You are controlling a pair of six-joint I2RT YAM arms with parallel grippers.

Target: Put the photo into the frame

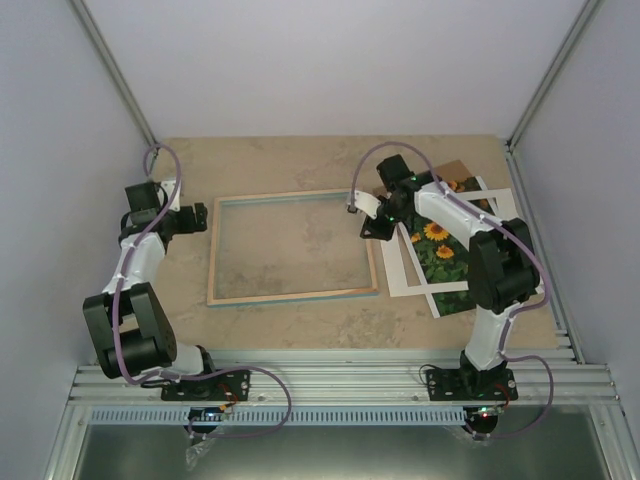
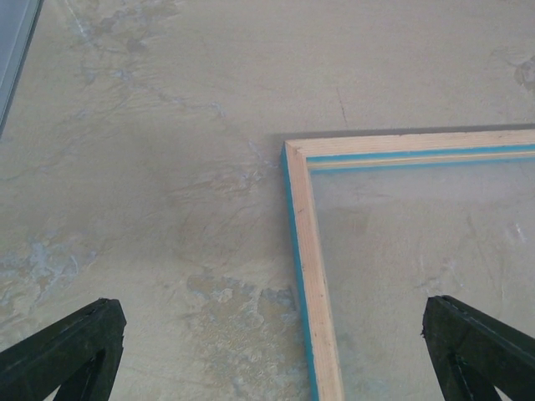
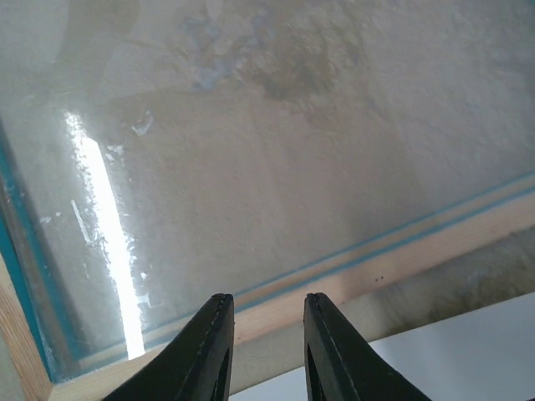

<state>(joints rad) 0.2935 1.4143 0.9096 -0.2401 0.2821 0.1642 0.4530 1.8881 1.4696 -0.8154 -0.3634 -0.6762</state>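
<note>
The frame (image 1: 212,250) lies face down mid-table, pale wooden back up, with its glass in it. The sunflower photo (image 1: 440,250) lies to its right under a white mat (image 1: 400,268). My left gripper (image 1: 203,217) is wide open and empty by the frame's far-left corner. In the left wrist view the gripper (image 2: 269,305) straddles the frame's left rail (image 2: 313,251). My right gripper (image 1: 372,228) hovers over the frame's right edge. In the right wrist view the gripper (image 3: 267,299) is narrowly open and empty above the frame's rail (image 3: 401,263).
A brown backing panel (image 1: 455,170) lies under the photo at the far right. The white mat's edge (image 3: 451,351) shows just beside the frame in the right wrist view. Enclosure walls and metal posts surround the table.
</note>
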